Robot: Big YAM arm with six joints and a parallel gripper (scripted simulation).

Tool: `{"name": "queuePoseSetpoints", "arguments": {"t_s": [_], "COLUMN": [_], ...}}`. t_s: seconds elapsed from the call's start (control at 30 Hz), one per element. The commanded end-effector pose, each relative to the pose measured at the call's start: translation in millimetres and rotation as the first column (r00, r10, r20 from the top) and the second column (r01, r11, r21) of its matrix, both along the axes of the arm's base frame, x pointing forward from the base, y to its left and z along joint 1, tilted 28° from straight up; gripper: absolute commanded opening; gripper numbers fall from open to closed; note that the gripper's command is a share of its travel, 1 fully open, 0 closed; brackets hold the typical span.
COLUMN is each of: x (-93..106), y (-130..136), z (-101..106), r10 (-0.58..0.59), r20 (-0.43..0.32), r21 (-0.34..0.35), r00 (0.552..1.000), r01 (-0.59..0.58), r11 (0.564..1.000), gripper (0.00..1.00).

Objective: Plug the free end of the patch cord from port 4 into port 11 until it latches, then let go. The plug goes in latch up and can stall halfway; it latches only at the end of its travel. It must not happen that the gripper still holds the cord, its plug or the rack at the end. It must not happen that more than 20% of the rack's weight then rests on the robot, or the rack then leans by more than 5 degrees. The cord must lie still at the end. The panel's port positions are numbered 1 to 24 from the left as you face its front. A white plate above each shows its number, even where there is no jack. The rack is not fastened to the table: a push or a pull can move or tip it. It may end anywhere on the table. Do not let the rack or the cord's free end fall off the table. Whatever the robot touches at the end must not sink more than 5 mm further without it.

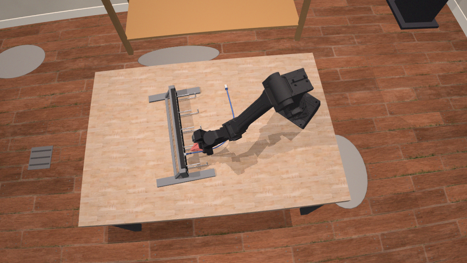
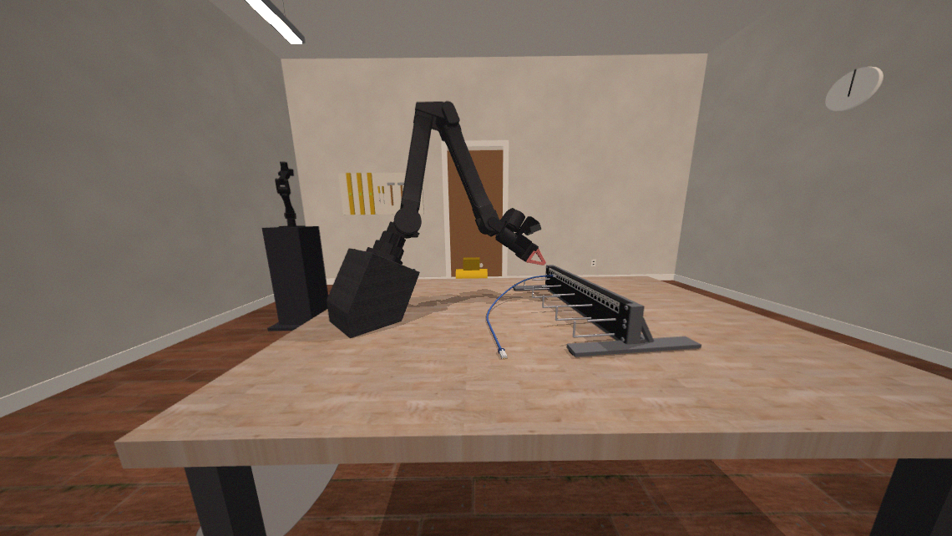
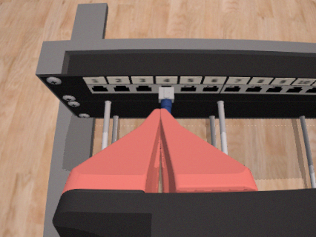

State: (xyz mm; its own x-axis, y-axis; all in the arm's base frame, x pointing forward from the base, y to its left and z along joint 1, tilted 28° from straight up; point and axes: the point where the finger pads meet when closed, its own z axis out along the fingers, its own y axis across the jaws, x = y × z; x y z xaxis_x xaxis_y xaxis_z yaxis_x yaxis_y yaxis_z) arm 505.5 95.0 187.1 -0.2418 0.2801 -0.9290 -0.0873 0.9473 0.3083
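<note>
The black patch panel rack [image 1: 176, 130] [image 2: 595, 303] [image 3: 197, 61] stands on the table on two grey feet. A blue patch cord [image 1: 230, 105] [image 2: 490, 319] runs from a white plug in port 4 [image 3: 166, 93] out over the table. Its free white plug [image 1: 225, 87] [image 2: 501, 353] lies flat on the table, far from my fingers. My gripper [image 1: 192, 149] [image 2: 540, 262] [image 3: 160, 118] has red fingers, shut tip to tip on nothing. Its tips sit just in front of the plugged end at port 4, above the cord's blue boot.
Several metal cable bars [image 3: 221, 125] [image 1: 189, 112] stick out from the panel's front toward my arm. The grey rack feet [image 1: 186, 177] [image 2: 632, 346] lie flat at both ends. My arm's black base [image 1: 302, 109] [image 2: 369, 299] stands at the table's side.
</note>
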Motion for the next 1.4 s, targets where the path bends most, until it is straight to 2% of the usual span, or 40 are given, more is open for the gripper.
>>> {"name": "queuePoseSetpoints", "arguments": {"t_s": [0.0,0.3,1.37], "x": [-0.5,0.5,12.5], "y": [-10,-11,-9], "z": [8,-2,10], "r10": [-0.015,-0.016,-0.017], "r20": [0.016,-0.004,0.021], "r21": [-0.009,-0.013,-0.010], "r00": [1.000,1.000,1.000], "r01": [0.015,0.016,0.017], "r11": [1.000,1.000,1.000], "gripper": [0.00,0.00,0.00]}}
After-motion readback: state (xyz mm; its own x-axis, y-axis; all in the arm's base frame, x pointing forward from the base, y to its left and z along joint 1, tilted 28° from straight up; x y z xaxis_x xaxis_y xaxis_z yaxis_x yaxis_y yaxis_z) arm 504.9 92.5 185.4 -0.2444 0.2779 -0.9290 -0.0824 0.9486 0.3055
